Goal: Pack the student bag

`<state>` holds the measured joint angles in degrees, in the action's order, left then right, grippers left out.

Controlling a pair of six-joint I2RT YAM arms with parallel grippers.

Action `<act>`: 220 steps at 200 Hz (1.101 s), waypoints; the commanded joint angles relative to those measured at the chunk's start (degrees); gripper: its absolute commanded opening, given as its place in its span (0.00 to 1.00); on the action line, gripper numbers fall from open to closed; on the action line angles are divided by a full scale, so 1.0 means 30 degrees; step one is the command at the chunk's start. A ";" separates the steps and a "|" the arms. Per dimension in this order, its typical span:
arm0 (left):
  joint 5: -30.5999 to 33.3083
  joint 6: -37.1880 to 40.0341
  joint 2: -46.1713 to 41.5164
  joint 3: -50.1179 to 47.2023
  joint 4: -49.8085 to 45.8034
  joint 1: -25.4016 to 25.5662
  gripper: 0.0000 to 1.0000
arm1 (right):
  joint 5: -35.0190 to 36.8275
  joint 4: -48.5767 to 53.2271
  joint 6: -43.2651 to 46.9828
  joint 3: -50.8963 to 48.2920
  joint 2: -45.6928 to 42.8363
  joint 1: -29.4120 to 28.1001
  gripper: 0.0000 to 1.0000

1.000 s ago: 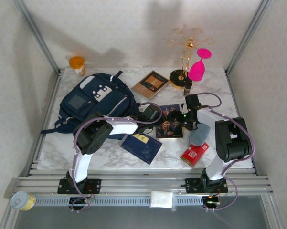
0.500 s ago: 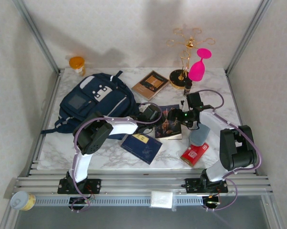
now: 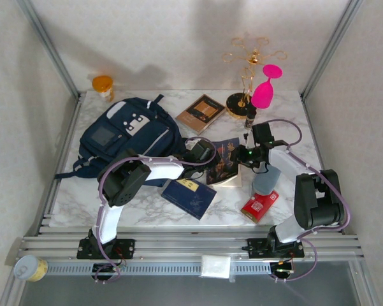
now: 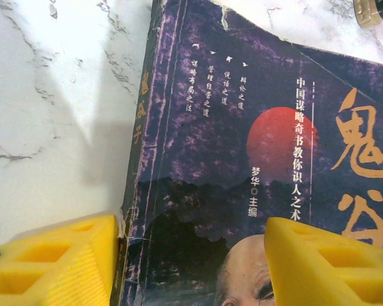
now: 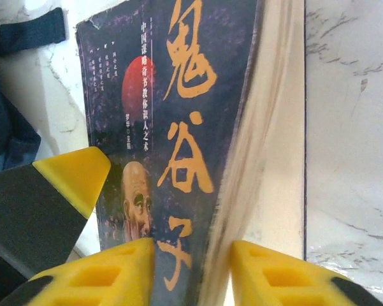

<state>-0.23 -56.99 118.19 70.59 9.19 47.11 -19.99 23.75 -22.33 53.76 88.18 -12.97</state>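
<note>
The student bag [image 3: 124,134] is lying flat on the left rear part of the marble table [image 3: 70,197], its white patches and grey square patch facing up and dark straps trailing toward the left edge. In the right wrist view a corner of its navy fabric [image 5: 6,127] is showing just beside the far left corner of a dark purple book [image 5: 178,95].

That book [image 3: 224,167] is sitting at mid-table between the 2 arms, right of the bag. The right gripper [image 3: 241,155] is pinching the book's right, open-page side: in its own camera the 2 yellow fingers [image 5: 95,274] are sitting close together with the page block wedged between them, 1 on the cover and 1 under the pages. The left gripper [image 3: 204,153] is standing at the book's left edge with its fingers spread wide and gripping nothing; in its camera 1 yellow finger [image 4: 57,261] is resting on the marble against the spine while the other is hanging over the cover [image 4: 242,127].

A navy book [image 3: 190,194] is lying nearer the arm bases, a brown book [image 3: 201,113] is lying behind the purple 1, and a red box [image 3: 259,205] is lying at the front right.
</note>
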 commanded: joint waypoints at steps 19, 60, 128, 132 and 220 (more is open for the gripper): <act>-0.0363 0.0012 -0.0402 0.0025 -0.0456 0.0204 0.61 | -0.1463 -0.0593 -0.0114 0.0047 -0.0547 0.0133 0.20; -0.0255 0.0004 -0.0714 0.0025 -0.0515 0.0204 0.61 | -0.2188 -0.0730 -0.0353 0.0185 -0.0894 0.0349 0.08; -0.0718 0.0425 -0.5090 -0.1912 -0.0054 -0.1012 0.74 | -0.5204 -0.1675 -0.0700 0.0559 -0.3004 0.0603 0.00; -0.0949 0.0495 -0.5552 -0.2241 0.0135 -0.1165 0.76 | -0.5307 -0.1698 -0.0728 0.0642 -0.3157 0.0601 0.00; -0.5897 0.1457 -1.4769 -0.9181 0.2065 -0.3780 0.97 | -1.0291 -0.3644 -0.3514 0.1717 -0.5983 0.0515 0.00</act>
<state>-12.75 -54.00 78.74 46.89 12.88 36.21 -42.96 18.96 -27.88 56.42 73.87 -11.49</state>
